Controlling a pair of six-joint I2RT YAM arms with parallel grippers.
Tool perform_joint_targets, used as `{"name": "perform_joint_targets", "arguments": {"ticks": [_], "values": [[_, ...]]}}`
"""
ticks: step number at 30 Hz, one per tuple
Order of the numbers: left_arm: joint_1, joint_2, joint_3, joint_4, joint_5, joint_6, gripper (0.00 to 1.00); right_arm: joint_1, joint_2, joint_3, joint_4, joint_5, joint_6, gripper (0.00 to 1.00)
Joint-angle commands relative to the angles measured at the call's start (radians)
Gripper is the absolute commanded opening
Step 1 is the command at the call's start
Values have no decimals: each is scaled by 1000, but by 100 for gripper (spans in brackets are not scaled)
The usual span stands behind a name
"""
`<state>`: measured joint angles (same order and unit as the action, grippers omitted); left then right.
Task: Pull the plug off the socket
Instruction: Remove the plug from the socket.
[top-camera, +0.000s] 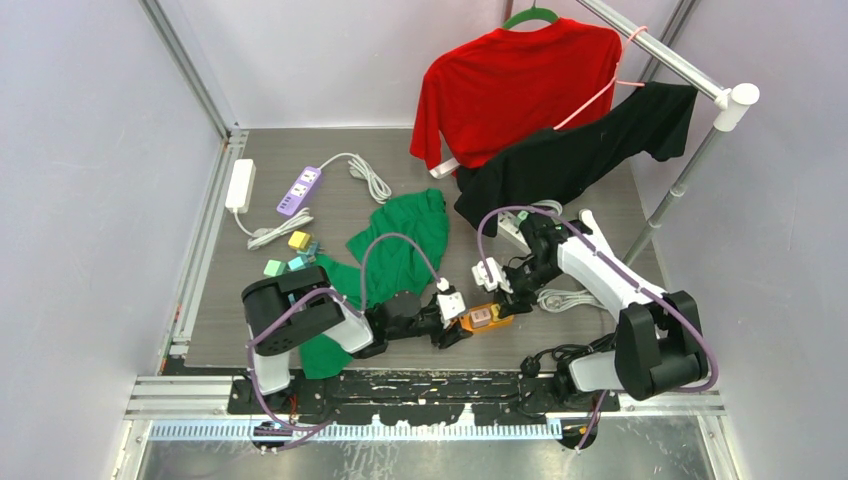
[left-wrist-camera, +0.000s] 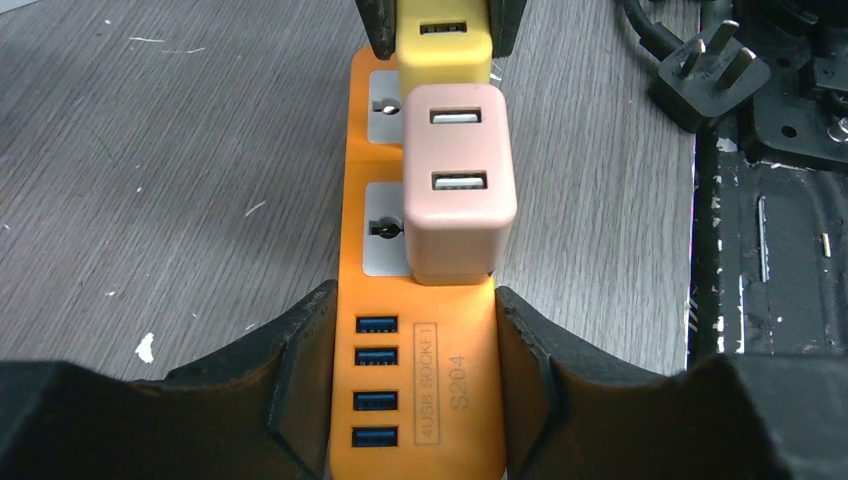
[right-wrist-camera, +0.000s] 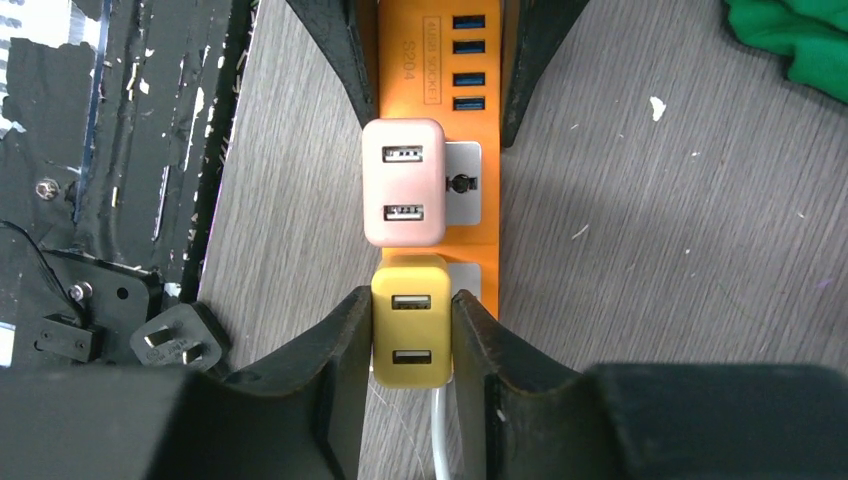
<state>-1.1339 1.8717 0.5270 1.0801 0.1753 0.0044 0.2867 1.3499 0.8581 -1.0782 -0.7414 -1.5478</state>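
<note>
The left gripper (left-wrist-camera: 412, 310) pinches the orange strip (left-wrist-camera: 425, 400); the right gripper (right-wrist-camera: 410, 305) pinches the yellow plug (right-wrist-camera: 410, 345); I'd pull straight up, slowly.

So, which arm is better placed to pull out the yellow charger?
Right: the right gripper grips the yellow charger on both sides, while the left gripper holds the orange power strip at its USB end.
</note>
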Motion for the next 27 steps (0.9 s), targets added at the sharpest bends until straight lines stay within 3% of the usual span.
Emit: {"name": "perform_joint_targets", "arguments": {"ticks": [1,3,4,11,18,23,27], "values": [[0,16,25,28,-23,14,26,22,1,4,5,-18,-16,34],[0,19,22,33,-23,14,6,22,-6,6,11,-13,-7,27],[2,20,19,34,-25,16,1,21,-8,10,16,-4,4,22],[10,7,-18,36,-70,29,0,-33,0,24,5,68,24,2],[18,-1,-16,-6,-61,32,0,-6,11,4,-111,-64,-149,1],[19,8,-4,-23,-53,27,0,54,-16,0,42,-119,30,1],[19,8,-15,-21,-53,20,0,37,-52,-7,177,-38,203,1]]}}
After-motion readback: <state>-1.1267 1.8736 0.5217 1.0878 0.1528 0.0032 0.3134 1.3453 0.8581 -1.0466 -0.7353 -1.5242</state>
